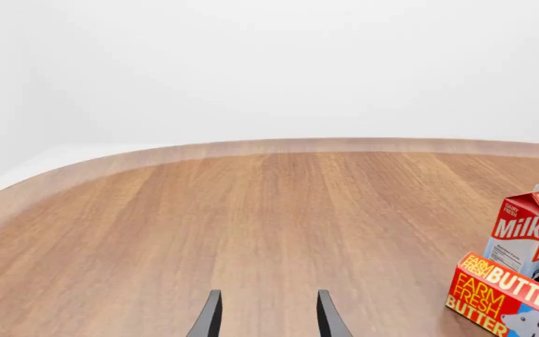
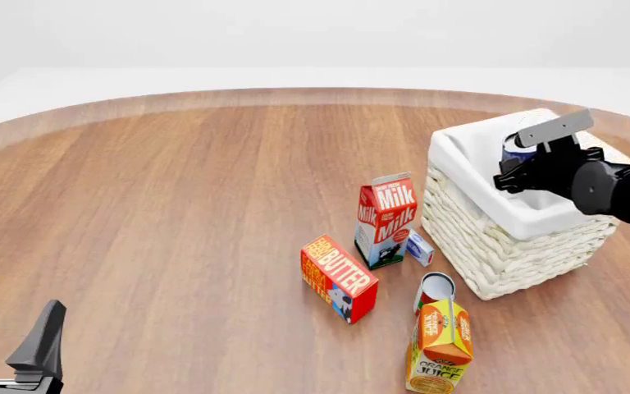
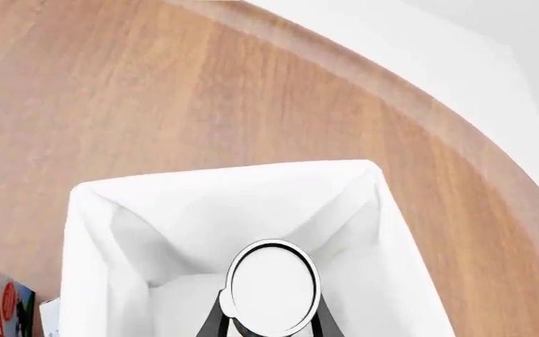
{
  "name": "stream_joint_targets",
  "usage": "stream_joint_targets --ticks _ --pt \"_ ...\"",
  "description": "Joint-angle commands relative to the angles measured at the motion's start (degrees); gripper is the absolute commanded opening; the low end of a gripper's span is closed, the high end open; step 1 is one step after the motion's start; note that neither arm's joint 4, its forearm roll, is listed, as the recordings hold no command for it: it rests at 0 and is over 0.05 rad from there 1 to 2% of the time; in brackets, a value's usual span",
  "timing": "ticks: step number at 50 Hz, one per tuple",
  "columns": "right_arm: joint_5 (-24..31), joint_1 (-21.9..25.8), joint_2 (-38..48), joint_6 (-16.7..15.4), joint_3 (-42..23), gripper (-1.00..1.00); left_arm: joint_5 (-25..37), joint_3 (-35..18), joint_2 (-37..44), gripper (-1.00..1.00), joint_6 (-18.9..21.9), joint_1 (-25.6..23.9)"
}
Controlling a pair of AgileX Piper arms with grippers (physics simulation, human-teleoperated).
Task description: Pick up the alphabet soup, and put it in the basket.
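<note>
One alphabet soup, gripped by right jaws, hangs over the basket.

The alphabet soup, a small can with a blue label and a flat silvery-white top, is held upright above the inside of the basket. The basket, large, square, of cream-white wicker with a white cloth lining folded over its rim, is seen at about 3 o'clock on the table.

"Milk" carton, "Farm Fresh Butter" box
</note>
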Motion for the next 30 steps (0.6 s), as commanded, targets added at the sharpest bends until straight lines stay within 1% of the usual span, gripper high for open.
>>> stream_joint_targets --ticks 1,30 --pt "-0.51 -0.44 1.32 0.54 -0.97 -1.0 0.0 0.0 0.0 1.0 0.0 0.0" --pt "-0.72 -1.11 4.29 0.0 -2.87 -1.0 0.0 0.0 0.0 1.0 0.0 0.0"
